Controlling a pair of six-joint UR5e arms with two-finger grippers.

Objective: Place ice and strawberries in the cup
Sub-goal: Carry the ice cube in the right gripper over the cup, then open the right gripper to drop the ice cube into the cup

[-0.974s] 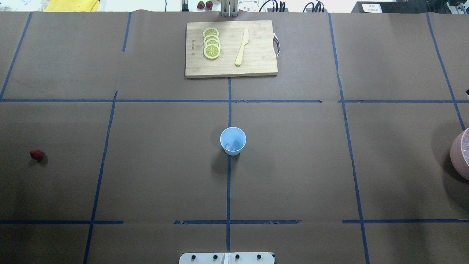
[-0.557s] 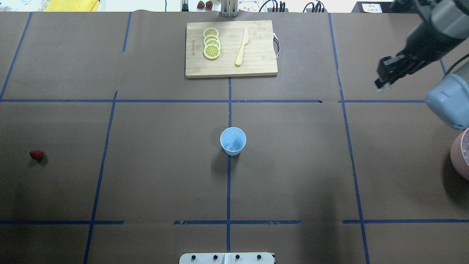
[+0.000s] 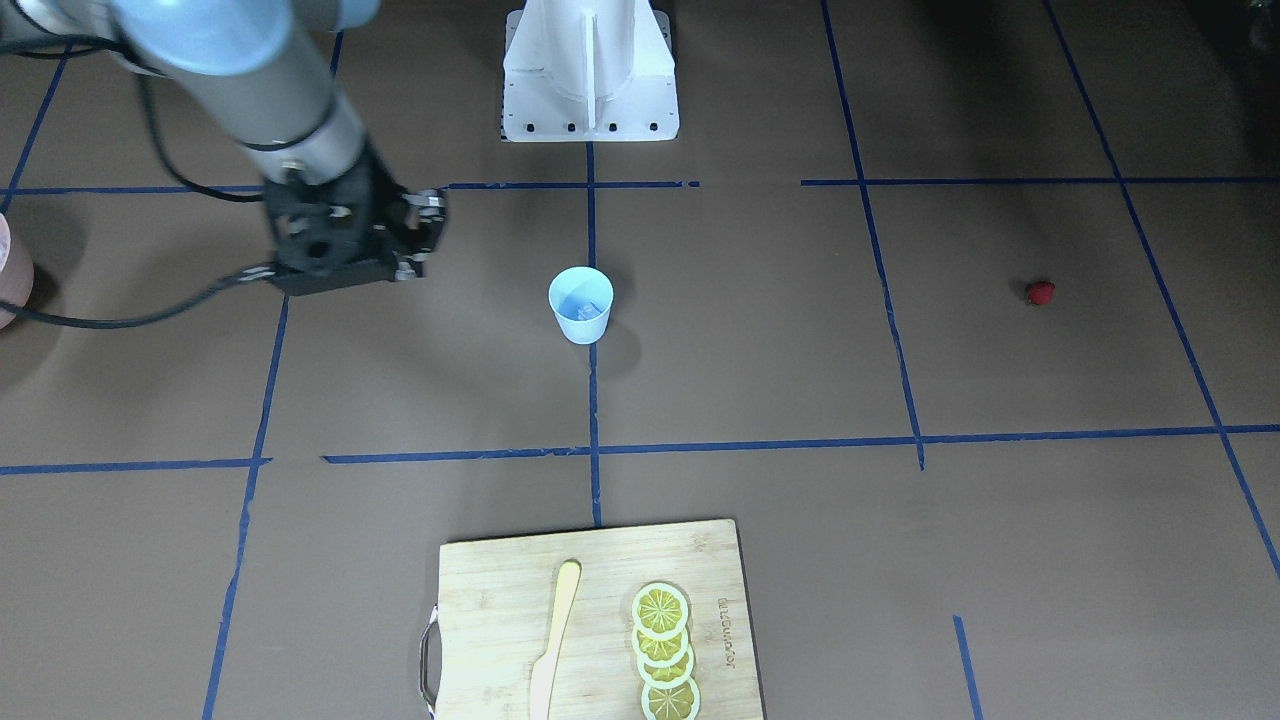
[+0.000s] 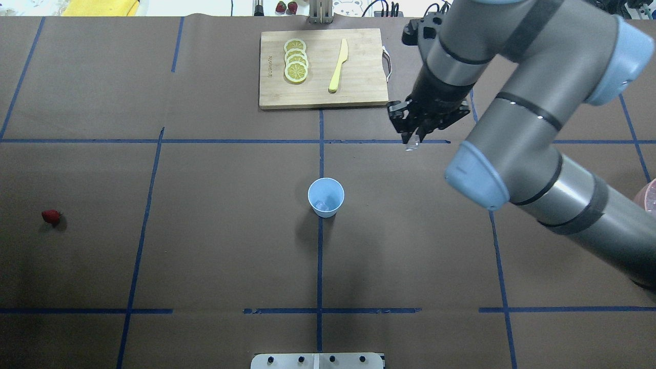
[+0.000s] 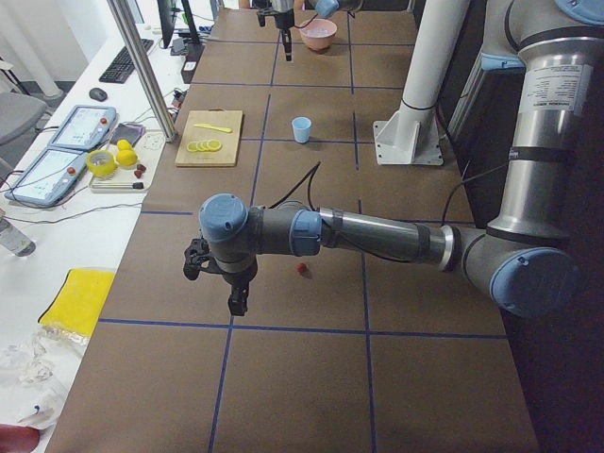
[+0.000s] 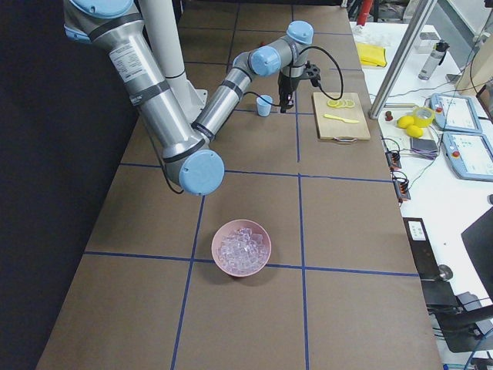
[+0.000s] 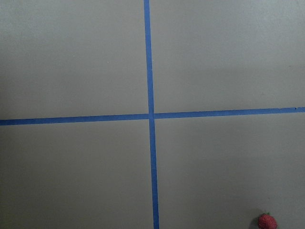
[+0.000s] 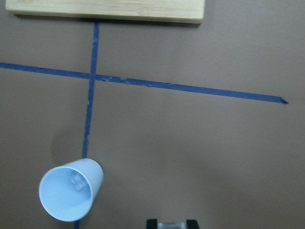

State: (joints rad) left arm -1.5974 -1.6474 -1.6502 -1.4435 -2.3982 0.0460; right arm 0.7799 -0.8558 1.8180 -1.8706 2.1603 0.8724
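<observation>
My right arm (image 4: 517, 128) comes in from 3 o'clock, bends at the elbow and folds back across the bench (image 4: 215, 246). The wrist points straight down. My right tool (image 4: 411, 141) hangs in the air over a blue tape line (image 4: 359, 141), at 2 o'clock from the cup (image 4: 326, 197). Its two fingers are pinched on one small ice lump (image 4: 411, 147). My wrist camera shows the pale lump between the dark tips.

The cup stands upright in the middle of the bench, with some ice (image 4: 322, 205) at its bottom. The strawberry (image 4: 50, 216) lies on the bench far off at 9 o'clock from the cup. A pink bowl (image 6: 216, 250) holding more ice sits far off at 3 o'clock. A wooden board (image 4: 323, 95) with lemon slices (image 4: 295, 60) and a yellow knife (image 4: 339, 65) sits at 12 o'clock.

My left arm (image 5: 377, 231) is bent sharply at the elbow and held high over the bench, with the wrist bent down. My left tool (image 5: 236, 304) points down near the strawberry and does not touch it. I cannot tell if its fingers are apart or together.
</observation>
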